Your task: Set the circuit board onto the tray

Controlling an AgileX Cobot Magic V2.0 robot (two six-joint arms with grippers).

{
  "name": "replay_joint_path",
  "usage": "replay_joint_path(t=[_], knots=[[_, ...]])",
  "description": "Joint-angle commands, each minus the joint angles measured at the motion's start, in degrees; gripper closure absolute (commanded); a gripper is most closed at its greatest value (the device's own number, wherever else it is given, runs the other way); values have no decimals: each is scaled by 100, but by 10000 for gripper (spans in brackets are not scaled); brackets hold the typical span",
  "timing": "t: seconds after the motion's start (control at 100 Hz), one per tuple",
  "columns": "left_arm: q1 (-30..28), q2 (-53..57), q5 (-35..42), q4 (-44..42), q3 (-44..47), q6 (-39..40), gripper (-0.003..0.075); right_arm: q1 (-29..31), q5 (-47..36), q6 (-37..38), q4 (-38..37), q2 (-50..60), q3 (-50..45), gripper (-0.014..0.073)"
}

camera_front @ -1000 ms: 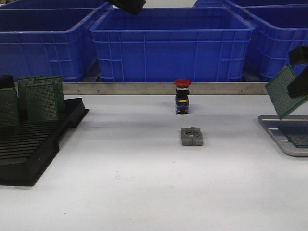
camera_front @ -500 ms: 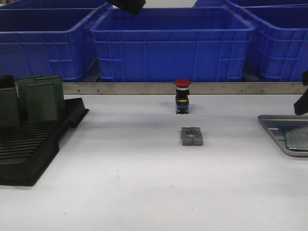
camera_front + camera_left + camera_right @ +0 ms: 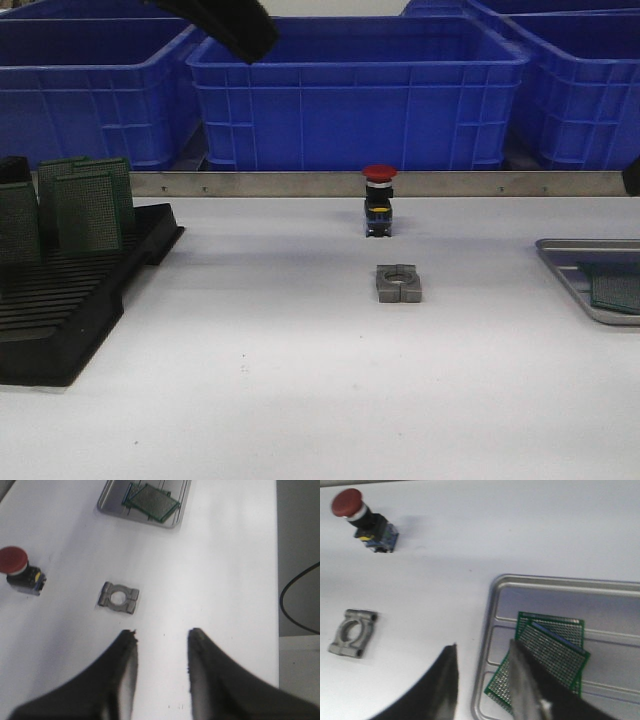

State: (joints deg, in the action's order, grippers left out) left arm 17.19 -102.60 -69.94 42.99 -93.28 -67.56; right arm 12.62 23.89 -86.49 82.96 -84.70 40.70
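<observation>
The grey metal tray [image 3: 565, 262] sits at the table's right edge. Green circuit boards [image 3: 555, 640] lie flat in it, overlapping; they also show as circuit boards [image 3: 615, 287] in the front view and circuit boards [image 3: 152, 502] in the left wrist view. My right gripper [image 3: 482, 647] hangs open above the tray's rim [image 3: 487, 645], holding nothing. My left gripper [image 3: 162, 632] is open and empty high over the middle of the table, near the grey clamp [image 3: 119, 597]. More green boards [image 3: 85, 205] stand in the black slotted rack [image 3: 60, 310] at the left.
A red push button [image 3: 379, 200] stands at mid-table behind the grey metal clamp [image 3: 399, 283]. Blue plastic bins [image 3: 355, 90] line the back, behind a metal rail [image 3: 300, 183]. My left arm [image 3: 225, 25] reaches in at the top of the front view.
My right gripper let go of the circuit board it held tilted over the tray; the board now lies flat there. The right arm drew back to the right edge. The left arm shifted left.
</observation>
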Motion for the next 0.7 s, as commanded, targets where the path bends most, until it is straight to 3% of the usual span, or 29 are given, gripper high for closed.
replay_joint_path(t=[0.0, 0.06, 0.32, 0.56, 0.69], knots=[[-15, 319, -323, -115, -182, 272, 738, 38, 437, -15, -11, 469, 143, 544], [-15, 345, -323, -238, -182, 313, 741, 20, 582, -15, -11, 656, 143, 672], [-15, 873, 119, -1044, -171, 1048, 741, -500, 605, -21, -17, 1295, 90, 655], [-533, 1965, 1131, -1361, 544, 1932, 741, -1762, -902, -66, 7, 1990, -230, 655], [-865, 2861, 2431, -1350, 1633, 2300, 741, -2481, -1879, -66, 30, 2526, -484, 655]])
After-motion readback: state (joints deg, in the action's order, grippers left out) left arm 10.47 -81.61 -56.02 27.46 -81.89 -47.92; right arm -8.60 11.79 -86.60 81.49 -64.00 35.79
